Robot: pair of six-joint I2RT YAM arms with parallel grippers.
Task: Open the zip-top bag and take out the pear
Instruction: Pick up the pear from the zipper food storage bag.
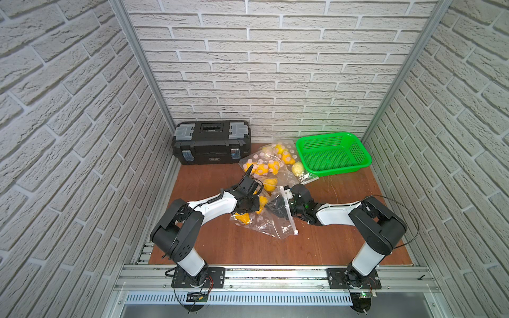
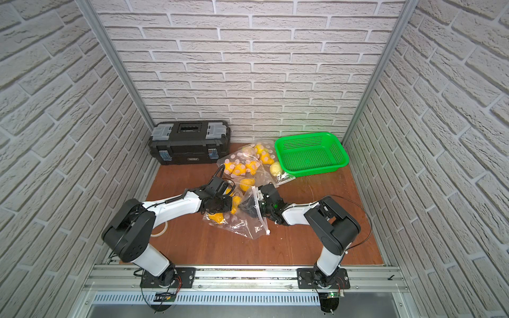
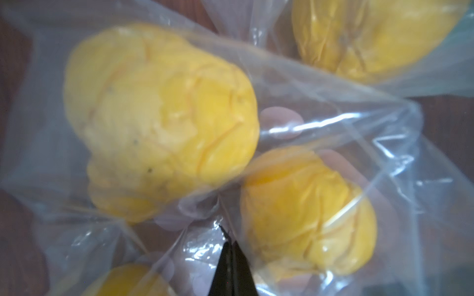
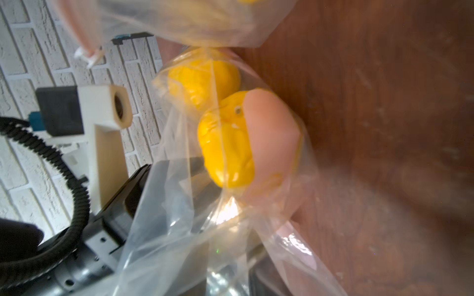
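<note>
Left pincer (image 3: pixel 232 246) is pinched tight on the clear pink-dotted zip-top plastic bag (image 1: pixel 271 225) lying mid brown wooden counter (image 1: pixel 330 242). Right pincer (image 1: pixel 276 208) pokes into its mouth, can't tell how open; the yellow pear (image 1: pixel 243 217) sits inside.

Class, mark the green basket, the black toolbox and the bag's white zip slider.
green basket (image 1: pixel 337 170), in a top view, near side
black toolbox (image 1: pixel 212 150), in a top view, front face
white zip slider (image 1: pixel 296 232), in a top view, its middle
</note>
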